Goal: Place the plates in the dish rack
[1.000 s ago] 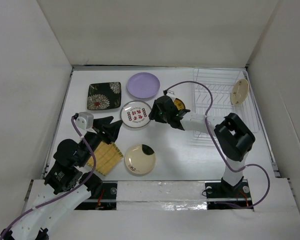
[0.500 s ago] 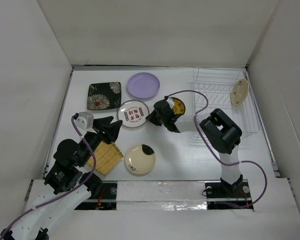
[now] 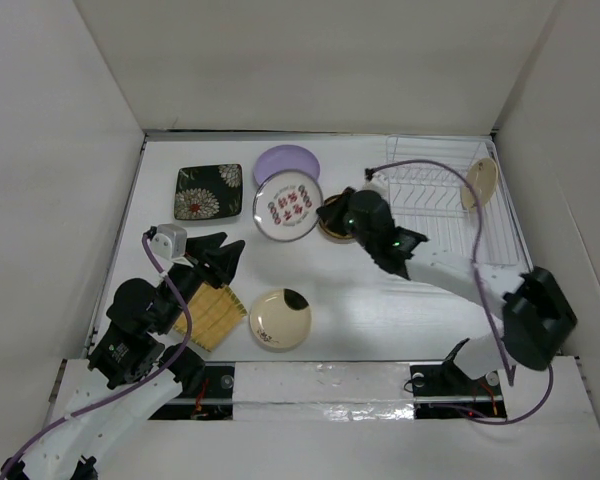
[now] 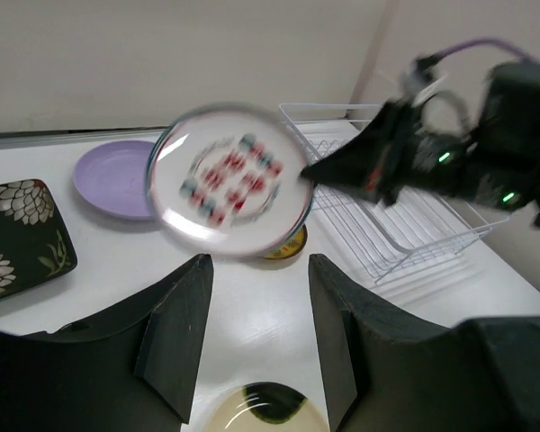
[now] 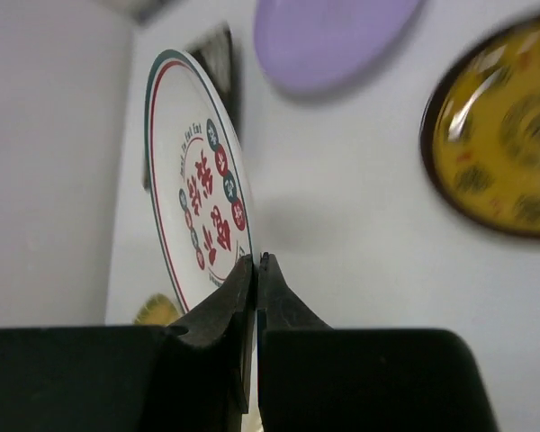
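Observation:
My right gripper is shut on the rim of the white plate with red marks. That plate hangs tilted above the table, in front of the lilac plate. The brown-gold plate lies partly hidden beneath that gripper. A glossy tan plate stands upright in the white wire dish rack. My left gripper is open and empty, above the cream plate with a black patch.
The black floral square plate lies at the back left. Under the left arm lies the yellow woven square plate. White walls enclose the table on three sides.
The right gripper shut on the white plate's rim, lifted it off the table and tipped it up, carrying it back and right. The left arm has not moved.

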Motion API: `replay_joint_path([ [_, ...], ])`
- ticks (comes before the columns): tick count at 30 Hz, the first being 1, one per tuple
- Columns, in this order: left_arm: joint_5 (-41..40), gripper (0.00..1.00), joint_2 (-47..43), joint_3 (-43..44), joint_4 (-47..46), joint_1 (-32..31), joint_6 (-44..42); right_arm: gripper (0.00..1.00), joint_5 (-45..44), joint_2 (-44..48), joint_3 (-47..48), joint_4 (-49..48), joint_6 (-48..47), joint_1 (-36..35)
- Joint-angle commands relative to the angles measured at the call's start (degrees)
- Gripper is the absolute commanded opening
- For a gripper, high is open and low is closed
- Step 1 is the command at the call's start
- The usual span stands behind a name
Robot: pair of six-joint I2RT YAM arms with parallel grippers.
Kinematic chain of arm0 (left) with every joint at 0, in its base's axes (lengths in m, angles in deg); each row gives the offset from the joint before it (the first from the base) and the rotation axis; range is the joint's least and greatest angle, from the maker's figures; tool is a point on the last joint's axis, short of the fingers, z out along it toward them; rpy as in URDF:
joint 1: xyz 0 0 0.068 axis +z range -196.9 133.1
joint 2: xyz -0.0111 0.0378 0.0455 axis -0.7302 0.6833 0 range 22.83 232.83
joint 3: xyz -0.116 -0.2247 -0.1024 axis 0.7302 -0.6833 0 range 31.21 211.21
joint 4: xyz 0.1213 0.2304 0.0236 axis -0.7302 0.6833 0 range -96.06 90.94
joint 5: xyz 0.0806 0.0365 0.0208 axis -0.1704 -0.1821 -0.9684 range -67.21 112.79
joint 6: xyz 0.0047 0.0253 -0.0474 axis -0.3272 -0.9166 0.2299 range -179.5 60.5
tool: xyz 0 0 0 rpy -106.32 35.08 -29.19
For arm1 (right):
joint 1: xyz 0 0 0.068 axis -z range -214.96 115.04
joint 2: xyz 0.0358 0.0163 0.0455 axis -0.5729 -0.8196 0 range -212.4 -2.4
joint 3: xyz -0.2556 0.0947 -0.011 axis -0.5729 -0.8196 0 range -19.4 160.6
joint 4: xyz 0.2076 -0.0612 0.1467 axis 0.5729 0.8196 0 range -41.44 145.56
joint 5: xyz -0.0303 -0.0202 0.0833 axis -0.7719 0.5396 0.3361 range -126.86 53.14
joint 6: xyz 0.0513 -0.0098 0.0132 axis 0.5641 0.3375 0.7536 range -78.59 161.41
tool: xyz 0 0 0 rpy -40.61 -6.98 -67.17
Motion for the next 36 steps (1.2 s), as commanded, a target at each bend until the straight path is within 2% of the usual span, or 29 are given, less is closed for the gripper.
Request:
replay_joint_path([
  [1, 0.1, 0.44, -0.9, 1.1, -1.9, 0.0, 0.2, 0.00, -10.5, 13.6, 3.3, 1.1, -11.3, 5.9],
  [3, 0.1, 0.44, -1.3, 1.1, -2.0, 0.0, 0.2, 0.00, -15.2, 17.8, 4.2, 5.3, -15.9, 11.0],
  [4, 0.2, 0.44, -1.8, 1.2, -2.1, 0.0, 0.2, 0.00, -17.7, 21.1, 4.8, 6.8, -21.5, 12.7],
  [6, 0.7, 0.44, -2.3, 1.3, -2.2, 0.0, 0.2, 0.00, -27.4, 22.9, 7.0, 11.3, -27.4, 17.1],
  [9, 1.3, 0.44, -3.4, 1.4, -2.2, 0.0, 0.2, 0.00, -34.2, 23.7, 8.8, 12.2, -37.9, 22.7],
  [13, 2.1, 0.44, -4.6, 1.4, -2.5, 0.0, 0.4, 0.00, -36.2, 21.6, 10.7, 8.7, -49.2, 32.6],
  [14, 2.3, 0.44, -4.6, 1.4, -2.6, 0.0, 0.4, 0.00, -36.6, 20.6, 11.1, 4.4, -51.2, 34.0],
  [21, 3.3, 0.44, -5.4, 1.1, -2.5, 0.0, 0.8, 0.00, -31.8, 9.5, 16.3, -2.7, -70.0, 41.3],
  [24, 3.1, 0.44, -5.6, 1.1, -2.6, 0.0, 0.8, 0.00, -29.4, 7.2, 16.3, -4.5, -73.5, 42.7],
  [27, 3.3, 0.44, -5.4, 1.0, -2.6, 0.0, 0.8, 0.00, -23.3, 5.0, 16.6, -2.3, -72.1, 44.8],
  [36, 2.8, 0.44, -5.1, 1.1, -2.5, 0.0, 0.8, 0.00, -20.4, -0.8, 14.9, -1.4, -69.2, 46.0],
])
